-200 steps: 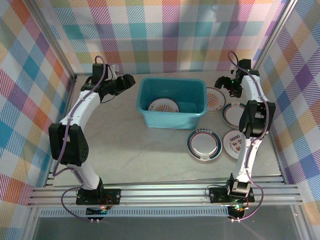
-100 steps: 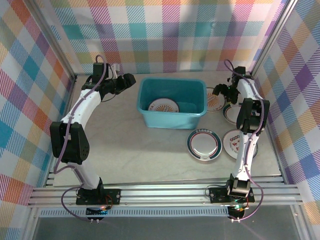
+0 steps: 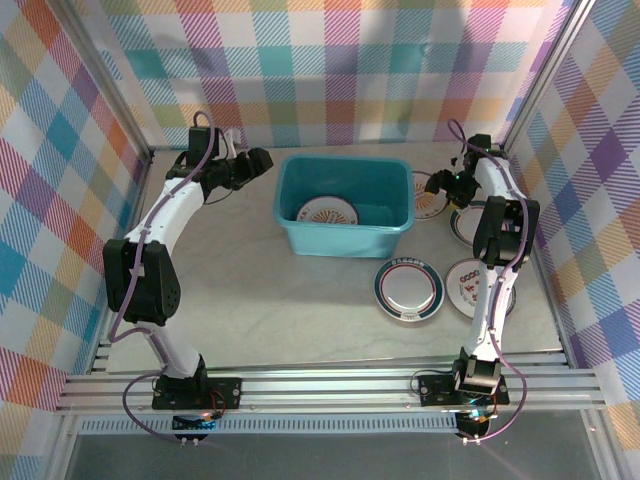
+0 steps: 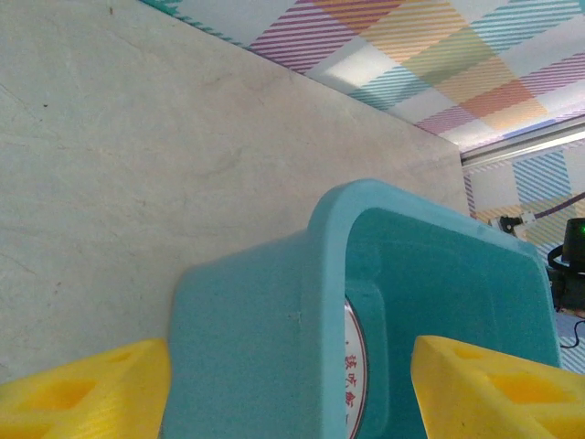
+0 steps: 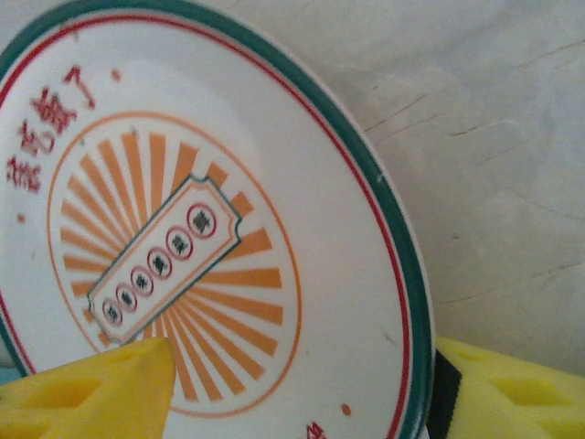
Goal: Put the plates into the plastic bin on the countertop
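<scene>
The teal plastic bin (image 3: 345,232) stands mid-countertop (image 3: 250,285) with one orange-centred plate (image 3: 327,211) lying inside. My left gripper (image 3: 255,160) hovers open just left of the bin's far corner; the bin wall (image 4: 265,320) fills the space ahead of its yellow fingers (image 4: 82,384). My right gripper (image 3: 447,185) is low over the sunburst plate (image 3: 428,198) right of the bin. Its jaws stand open astride that plate's teal rim (image 5: 402,274), one finger (image 5: 101,389) over the plate face, the other (image 5: 512,393) beyond the rim.
Three more plates lie in front and to the right of the bin: a teal-rimmed plate (image 3: 463,230) partly under the right arm, another teal-rimmed plate (image 3: 408,288), and a red-patterned plate (image 3: 466,285). Plaid walls and a metal post (image 3: 535,90) stand close behind the right arm.
The right gripper dropped down and left from above onto the sunburst plate, and its jaws narrowed around the rim. The left arm stayed put.
</scene>
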